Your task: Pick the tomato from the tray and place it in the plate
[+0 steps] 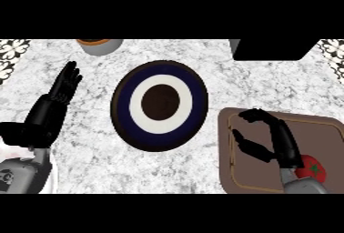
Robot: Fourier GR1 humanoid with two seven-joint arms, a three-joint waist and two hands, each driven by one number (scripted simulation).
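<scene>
Right hand (269, 141) hovers open over the tray (232, 150), tomato (313, 168) ungrasped beside its wrist, plate (124, 107) bare.

Tomato on the tray, plate beside it

A red tomato (314, 169) with a green stem patch is seen near the right end of the brown tray (232, 150), partly hidden at its left side. The round plate (159, 105), ringed dark brown, navy and white with a dark centre, is laid flat just left of the tray.
</scene>
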